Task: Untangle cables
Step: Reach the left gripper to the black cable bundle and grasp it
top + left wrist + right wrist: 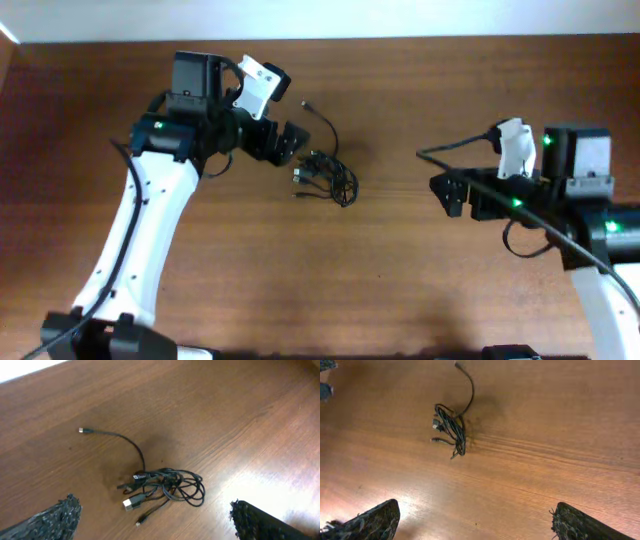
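Mid-table point(400, 290), the cables point(325, 176) lie bunched, with one strand trailing toward the far side and ending in a small plug point(305, 102). The left gripper point(296, 146) hovers just left of them and the right gripper point(447, 193) is well to the right. Both are spread wide, grasping nothing. Only the left wrist view resolves a silvery flat plug point(131, 504) and a small tag point(140, 476), whose writing is too small to read.

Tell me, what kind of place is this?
Probably a robot lab: a white left arm and right arm sit at a wooden table, with tangled black cables lying between them.
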You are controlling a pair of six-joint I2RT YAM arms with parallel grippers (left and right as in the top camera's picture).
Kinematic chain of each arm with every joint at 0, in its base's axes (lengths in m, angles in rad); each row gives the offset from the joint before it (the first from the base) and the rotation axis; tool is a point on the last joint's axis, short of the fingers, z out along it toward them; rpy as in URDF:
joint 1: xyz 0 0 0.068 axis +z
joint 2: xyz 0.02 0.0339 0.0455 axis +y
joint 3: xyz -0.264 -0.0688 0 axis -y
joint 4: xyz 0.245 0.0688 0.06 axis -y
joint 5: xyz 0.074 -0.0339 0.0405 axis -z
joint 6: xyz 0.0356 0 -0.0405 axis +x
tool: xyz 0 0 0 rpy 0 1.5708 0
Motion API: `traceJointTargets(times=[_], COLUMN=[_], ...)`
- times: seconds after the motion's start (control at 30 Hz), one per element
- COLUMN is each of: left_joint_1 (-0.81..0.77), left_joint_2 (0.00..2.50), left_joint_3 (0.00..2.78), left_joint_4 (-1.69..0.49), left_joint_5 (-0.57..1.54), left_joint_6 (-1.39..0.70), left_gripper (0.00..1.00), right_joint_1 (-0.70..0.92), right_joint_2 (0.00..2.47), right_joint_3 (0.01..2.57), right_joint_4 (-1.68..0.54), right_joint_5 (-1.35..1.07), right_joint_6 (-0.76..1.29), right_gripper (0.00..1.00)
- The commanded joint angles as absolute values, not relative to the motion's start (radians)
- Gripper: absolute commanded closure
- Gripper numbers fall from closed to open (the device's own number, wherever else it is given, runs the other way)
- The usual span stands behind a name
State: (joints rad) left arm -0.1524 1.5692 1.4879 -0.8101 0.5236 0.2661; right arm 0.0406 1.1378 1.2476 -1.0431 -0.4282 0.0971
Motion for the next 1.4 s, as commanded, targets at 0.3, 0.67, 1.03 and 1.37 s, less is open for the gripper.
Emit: traceJointTargets(times=[0.3, 0.67, 1.03, 1.37], left_joint_1=[-0.363, -0.424, -0.403, -0.428], left_joint_2=[1.924, 2.010, 1.897, 2.074], left_joint_3=[1.507, 1.507, 1.552, 1.552], left_joint_4=[-0.652, -0.617, -0.960, -0.671], left_joint_5=[0.297, 0.291, 0.055, 0.073], left_joint_6=[-0.573, -0.607, -0.519, -0.208], left_gripper=[0.13, 0.55, 0.24, 0.34], right_joint_1=[0.038, 0.038, 0.038, 0.038], right_joint_2=[1.226, 1.226, 1.226, 1.259], right_joint_3=[1.262, 1.262, 1.262, 1.262], right_joint_4=[-1.053, -1.068, -1.089, -1.082], right_joint_5=[-0.460, -0.459, -0.434, -0.433], right_joint_6=[0.085, 0.085, 0.085, 0.085], right_gripper=[0.01, 0.01, 0.01, 0.01])
